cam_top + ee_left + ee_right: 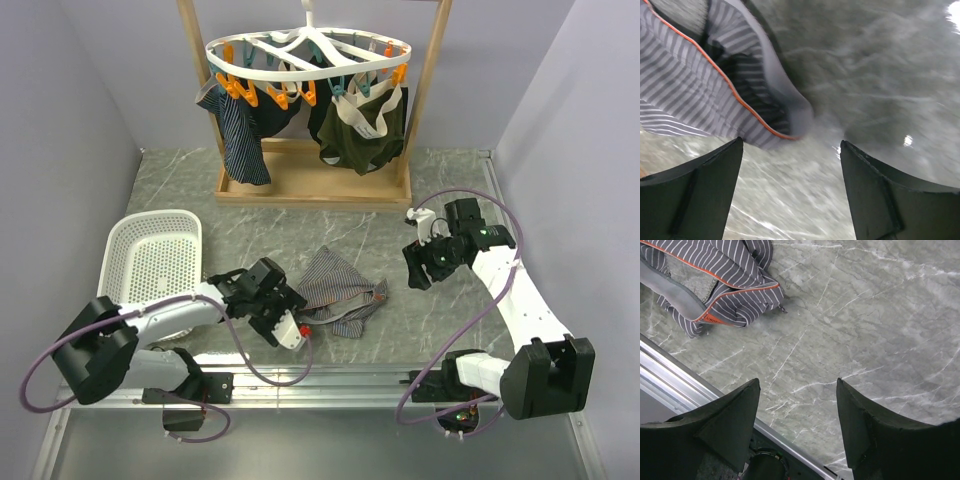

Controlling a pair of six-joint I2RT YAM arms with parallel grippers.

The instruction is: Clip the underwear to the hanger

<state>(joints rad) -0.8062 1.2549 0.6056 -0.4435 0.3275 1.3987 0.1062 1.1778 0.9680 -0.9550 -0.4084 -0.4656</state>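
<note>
Soft even light, blurred left-wrist view

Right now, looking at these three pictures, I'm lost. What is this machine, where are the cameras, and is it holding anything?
These are two robot arms bolted at the near edge of a table. The wide picture comes from a camera above and behind them; the other two come from a camera on each wrist, so the dark shapes at the bottom are that arm's own fingers. On the table lies grey striped underwear, near a white basket. A white ring hanger with orange and teal clips hangs in a wooden frame, with two dark garments clipped on. The left end effector is open beside the underwear; the right end effector is open over bare table. Neither holds anything.
</note>
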